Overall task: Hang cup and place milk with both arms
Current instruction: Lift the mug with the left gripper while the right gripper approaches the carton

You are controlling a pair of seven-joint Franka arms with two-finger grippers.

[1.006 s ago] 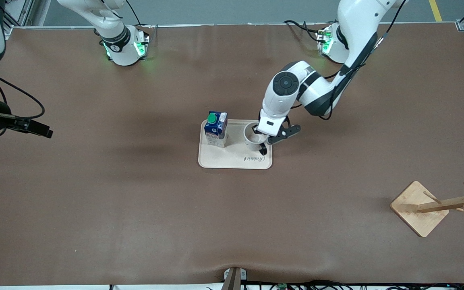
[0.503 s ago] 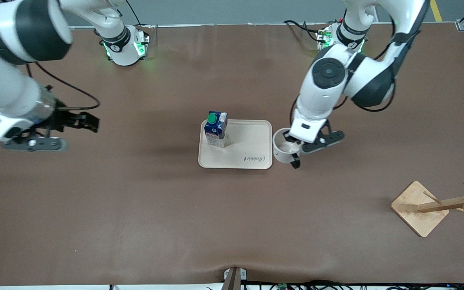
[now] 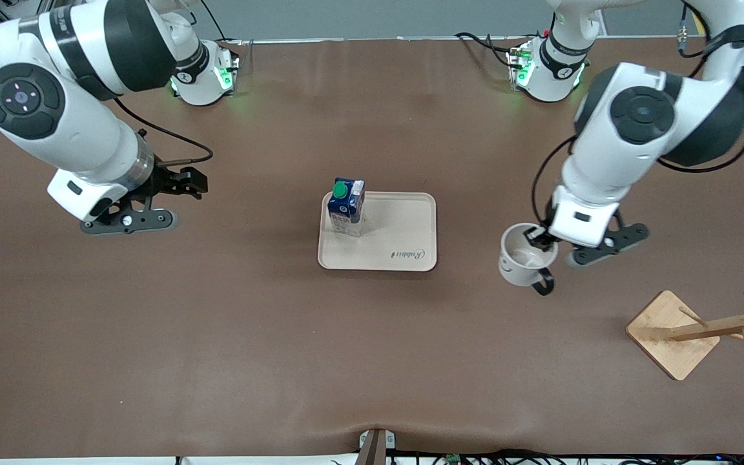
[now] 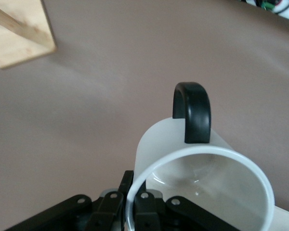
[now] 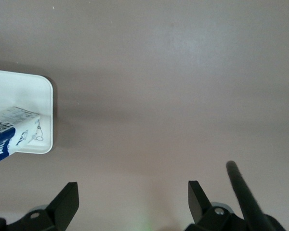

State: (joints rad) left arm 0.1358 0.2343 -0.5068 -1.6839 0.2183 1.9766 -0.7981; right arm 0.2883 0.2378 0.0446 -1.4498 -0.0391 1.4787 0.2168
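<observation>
cup (image 3: 524, 261) hung in my left jaws (image 3: 535, 239), pinched by its rim over the desk (image 3: 217, 336) between tray (image 3: 411, 258) and rack (image 3: 695, 329); it could twist loose. milk (image 3: 346, 208) stood on the tray; my right jaws (image 3: 181, 182) gaped wide, well short of it.

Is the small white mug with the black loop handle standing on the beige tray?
No, the small white mug is held up by the left gripper over bare table, apart from the beige tray.

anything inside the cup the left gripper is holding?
The cup, gripped at its rim by the left gripper over bare table, looks empty: the left wrist view shows plain white inner wall and bottom. The part of the inside nearest that camera is cut off.
</observation>
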